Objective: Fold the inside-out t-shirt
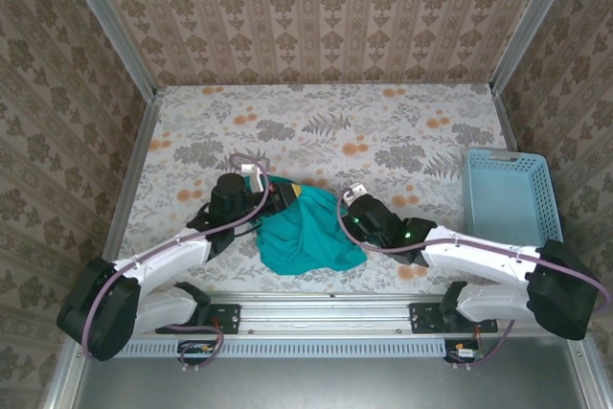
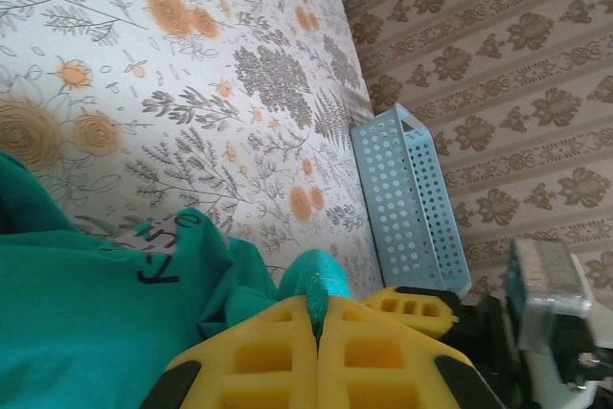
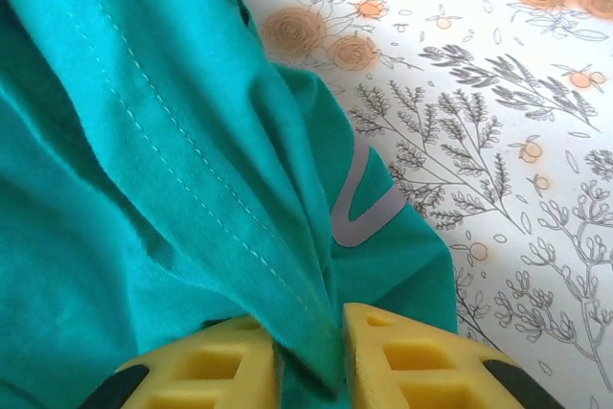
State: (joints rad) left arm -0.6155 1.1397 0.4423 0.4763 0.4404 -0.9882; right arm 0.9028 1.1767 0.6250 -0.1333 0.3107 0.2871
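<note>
While left end effector [image 2: 316,321] and right end effector [image 3: 311,352] pinch t-shirt [image 1: 306,234], sleeves indistinguishable

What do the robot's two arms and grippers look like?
The left arm and right arm have white links, bulky black joints and purple cables. The left gripper and right gripper have yellow fingers moulded with rectangular recesses, black near the base.

The t-shirt [image 1: 308,235] lies bunched on the table [image 1: 383,122] near its front edge, between the two arms. The left gripper [image 2: 316,313] meets its rear left edge and the right gripper [image 3: 308,332] its right edge, each with cloth between its fingers. The basket [image 1: 508,198] stands at the table's right side, well apart from the t-shirt.
</note>
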